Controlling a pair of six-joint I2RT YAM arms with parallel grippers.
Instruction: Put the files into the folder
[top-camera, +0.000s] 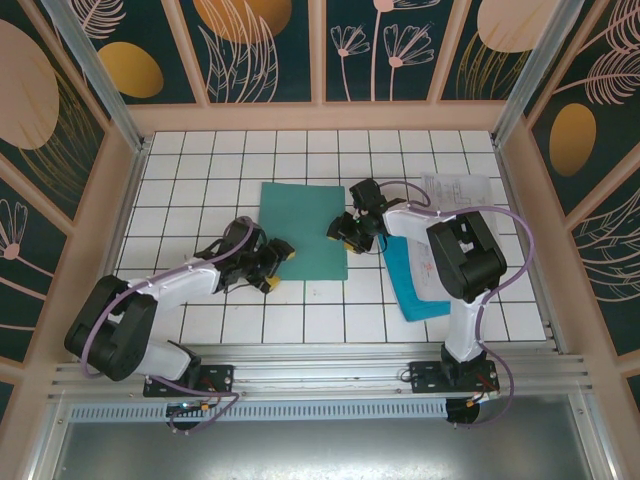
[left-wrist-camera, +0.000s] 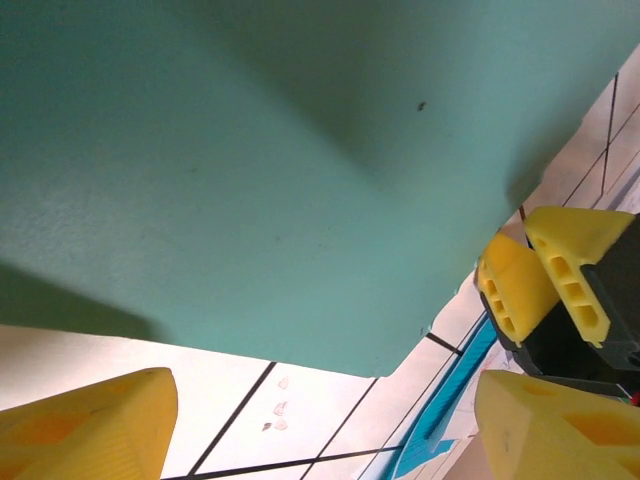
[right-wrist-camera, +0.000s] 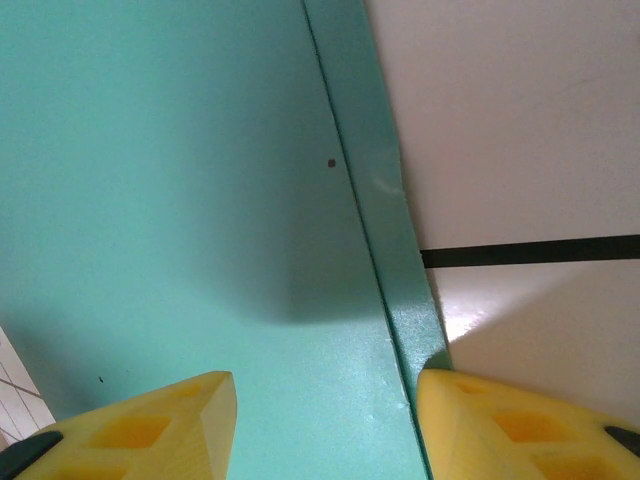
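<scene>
plainly, folder (right-wrist-camera: 190, 200) edge between right fingers (right-wrist-camera: 140, 430)

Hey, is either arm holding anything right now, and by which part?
Nothing looks held. The left gripper has its jaws open just short of the folder's near-left corner; the right gripper has its jaws open astride the folder's right edge.

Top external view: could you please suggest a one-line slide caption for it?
Left claw and right claw flank the green folder; cyan sheet lies to its right.
</scene>
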